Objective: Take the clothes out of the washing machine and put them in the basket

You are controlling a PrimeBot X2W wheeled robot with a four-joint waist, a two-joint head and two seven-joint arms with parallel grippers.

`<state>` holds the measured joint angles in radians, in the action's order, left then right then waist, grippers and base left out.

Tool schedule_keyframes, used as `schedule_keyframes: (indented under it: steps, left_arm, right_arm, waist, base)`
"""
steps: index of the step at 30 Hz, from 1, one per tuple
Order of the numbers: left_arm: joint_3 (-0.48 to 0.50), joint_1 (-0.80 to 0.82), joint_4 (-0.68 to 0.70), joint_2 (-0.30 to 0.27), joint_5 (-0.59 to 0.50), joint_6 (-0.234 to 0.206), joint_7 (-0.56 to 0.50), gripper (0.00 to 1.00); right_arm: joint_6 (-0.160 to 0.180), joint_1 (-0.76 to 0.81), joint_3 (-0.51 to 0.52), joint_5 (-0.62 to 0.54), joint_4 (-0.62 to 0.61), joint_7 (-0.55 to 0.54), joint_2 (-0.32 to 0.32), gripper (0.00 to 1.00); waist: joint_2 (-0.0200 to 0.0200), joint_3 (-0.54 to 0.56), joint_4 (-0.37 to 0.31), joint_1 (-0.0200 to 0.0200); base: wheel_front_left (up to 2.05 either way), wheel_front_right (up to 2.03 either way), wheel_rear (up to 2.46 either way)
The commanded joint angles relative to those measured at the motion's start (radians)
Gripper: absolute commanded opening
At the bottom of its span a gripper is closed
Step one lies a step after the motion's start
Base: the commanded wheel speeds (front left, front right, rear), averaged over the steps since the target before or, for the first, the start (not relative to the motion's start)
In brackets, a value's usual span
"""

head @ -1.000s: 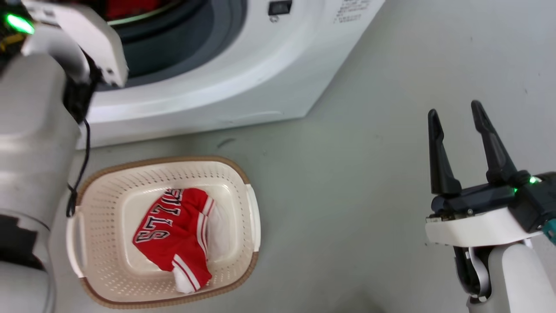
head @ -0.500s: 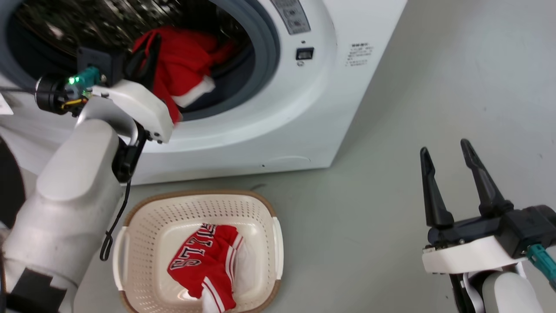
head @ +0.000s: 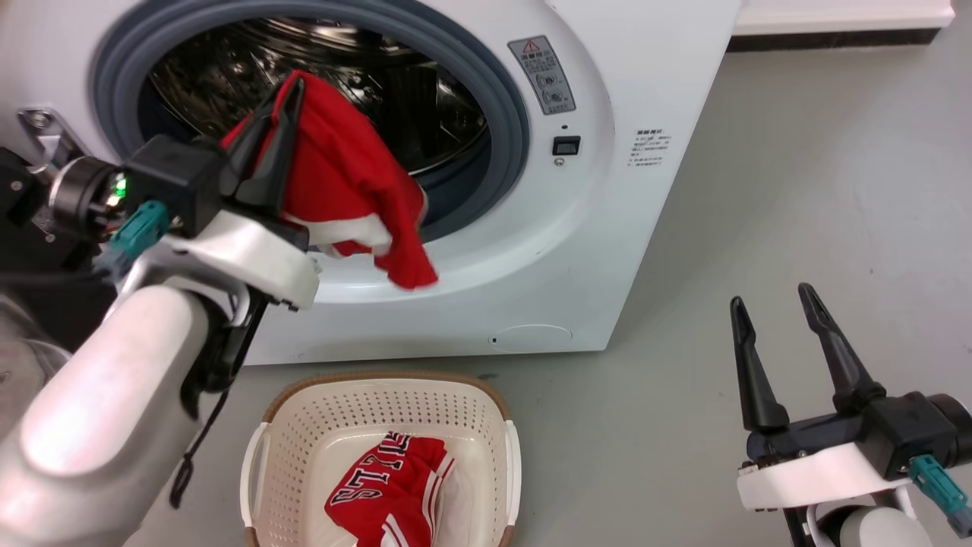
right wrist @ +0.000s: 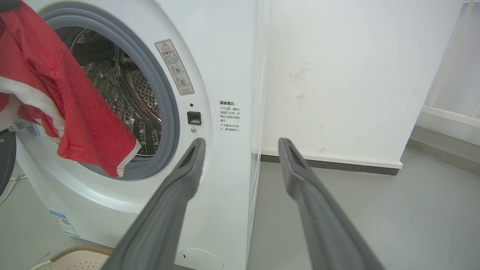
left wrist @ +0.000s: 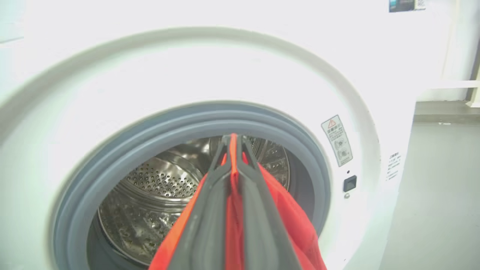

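Step in hand: carrying the second piece out. The left gripper (head: 277, 114) has its jaws pressed together on a fold of the red garment (head: 349, 182), which hangs in front of the washing machine (head: 607, 228) opening, its lower end draped past the grey door ring (head: 505, 114) toward 5 o'clock. In the left wrist view the red cloth sits pinched between both jaws, up to their tips. The basket (head: 380, 384) stands on the floor (head: 759, 152) at 6 o'clock in the head view, just in front of the machine, with one lettered red garment (head: 387, 494) lying in it. The right gripper (head: 771, 298) is at 4 o'clock, jaws spread, holding nothing, well apart from the machine and the basket.

Next move, as a judgement: bring the left arm back and down toward 6 o'clock until the cloth is over the basket, then let go. The hanging end could snag on the door ring, so it needs lifting clear first.

Hard to tell: the basket's near half is cut off by the frame edge. The lower drum (head: 425, 99) is hidden behind the cloth and the arm, so more clothes inside cannot be ruled out. The left wrist view is washed out on the machine front. The lettering is only partly readable.
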<state>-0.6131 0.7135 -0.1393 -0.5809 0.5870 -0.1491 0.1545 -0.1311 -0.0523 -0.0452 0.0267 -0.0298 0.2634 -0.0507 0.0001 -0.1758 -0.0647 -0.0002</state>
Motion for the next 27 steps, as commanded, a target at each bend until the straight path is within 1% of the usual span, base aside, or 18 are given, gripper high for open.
schedule_keyframes:
  steps: [1, 2, 7, 8, 9, 10, 16, 19, 22, 27]
  left_arm:
    - [0.008, -0.035, 0.081, -0.030, -0.012, -0.032, -0.019, 0.00]
    - [0.008, -0.035, 0.081, -0.030, -0.012, -0.032, -0.019, 0.00]
    - [0.019, -0.097, 0.268, -0.093, -0.030, -0.098, -0.068, 0.00]
    - [0.024, -0.117, 0.328, -0.112, -0.035, -0.119, -0.082, 0.00]
    - [0.024, -0.117, 0.328, -0.112, -0.035, -0.119, -0.082, 0.00]
    - [0.027, -0.141, 0.377, -0.132, -0.039, -0.139, -0.095, 0.00]
    - [0.010, -0.237, 0.475, -0.172, -0.038, -0.177, -0.123, 0.00]
    - [-0.008, -0.275, 0.485, -0.173, -0.027, -0.180, -0.124, 0.00]
    - [-0.037, -0.330, 0.465, -0.180, -0.018, -0.172, -0.128, 0.00]
    - [-0.086, -0.399, 0.380, -0.151, 0.022, -0.134, -0.111, 0.00]
  right_arm:
    - [0.001, 0.018, -0.002, 0.001, 0.001, 0.002, 0.001, 1.00]
    - [0.001, 0.018, -0.002, 0.001, 0.001, 0.002, 0.001, 1.00]
    - [0.001, 0.030, -0.004, 0.005, 0.000, 0.002, 0.001, 1.00]
    - [0.001, 0.035, -0.005, 0.006, 0.002, 0.002, 0.001, 1.00]
    - [0.001, 0.035, -0.005, 0.006, 0.002, 0.002, 0.001, 1.00]
    - [0.001, 0.037, -0.005, 0.007, 0.002, 0.002, 0.001, 1.00]
    - [0.001, 0.027, -0.007, 0.008, 0.004, 0.002, 0.001, 1.00]
    - [0.001, 0.022, -0.006, 0.007, 0.004, 0.002, 0.001, 1.00]
    - [0.001, 0.013, -0.005, 0.004, 0.001, 0.002, 0.001, 1.00]
    - [0.001, 0.000, -0.003, -0.004, -0.005, 0.002, 0.001, 1.00]
  waist:
    - [-0.0001, 0.010, 0.004, 0.0002]
    - [-0.0001, 0.010, 0.004, 0.0002]
    - [-0.0001, 0.021, 0.006, 0.0002]
    - [-0.0001, 0.023, 0.007, 0.0002]
    - [-0.0001, 0.023, 0.007, 0.0002]
    - [-0.0001, 0.024, 0.007, 0.0002]
    - [-0.0001, 0.018, 0.003, 0.0002]
    - [-0.0001, 0.013, 0.002, 0.0002]
    - [-0.0001, 0.000, 0.004, 0.0002]
    - [-0.0001, -0.036, 0.008, 0.0002]
  base:
    - [0.00, 0.00, 0.00]
    - [0.00, 0.00, 0.00]
    - [0.00, 0.00, 0.00]
    - [0.00, 0.00, 0.00]
    - [0.00, 0.00, 0.00]
    - [0.00, 0.00, 0.00]
    - [0.00, 0.00, 0.00]
    - [0.00, 0.00, 0.00]
    - [0.00, 0.00, 0.00]
    - [0.00, 0.00, 0.00]
